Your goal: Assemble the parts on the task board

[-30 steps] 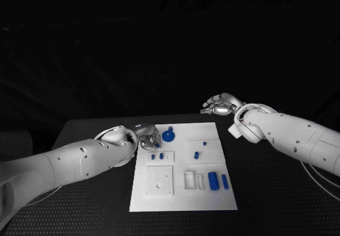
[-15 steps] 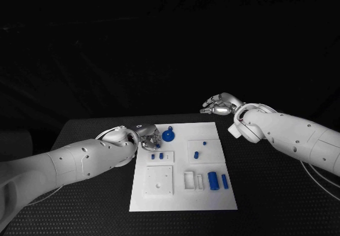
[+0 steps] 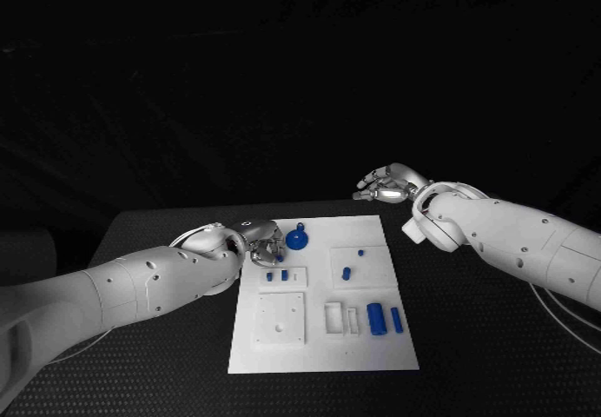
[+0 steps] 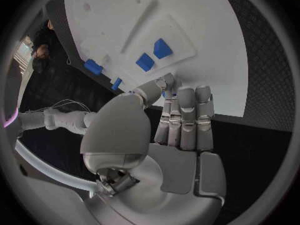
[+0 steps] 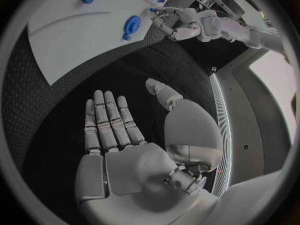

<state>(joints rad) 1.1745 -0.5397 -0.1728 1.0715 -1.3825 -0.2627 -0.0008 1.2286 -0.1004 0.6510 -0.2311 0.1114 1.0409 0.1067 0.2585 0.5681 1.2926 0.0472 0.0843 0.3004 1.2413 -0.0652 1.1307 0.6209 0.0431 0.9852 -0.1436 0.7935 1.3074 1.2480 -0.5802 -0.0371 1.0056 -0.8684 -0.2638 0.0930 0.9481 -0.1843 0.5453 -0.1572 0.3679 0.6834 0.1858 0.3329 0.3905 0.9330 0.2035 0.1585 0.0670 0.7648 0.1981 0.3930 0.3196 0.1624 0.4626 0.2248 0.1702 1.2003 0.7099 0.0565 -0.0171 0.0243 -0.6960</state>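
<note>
The left hand [image 3: 260,244] hangs over the task board [image 3: 320,347], fingers [image 4: 186,117] extended together, holding a small blue part; a round blue part [image 3: 298,239] lies just beside them. The right hand [image 3: 391,185] hovers off the board, fingers [image 5: 109,120] spread, empty.

The left hand [image 3: 263,244] crowds the task board's [image 3: 376,347] far left edge, beside the round blue part [image 3: 298,238]. Bare black table [image 3: 488,347] lies open right of the board. The right hand [image 3: 391,185] hovers beyond its far edge.
</note>
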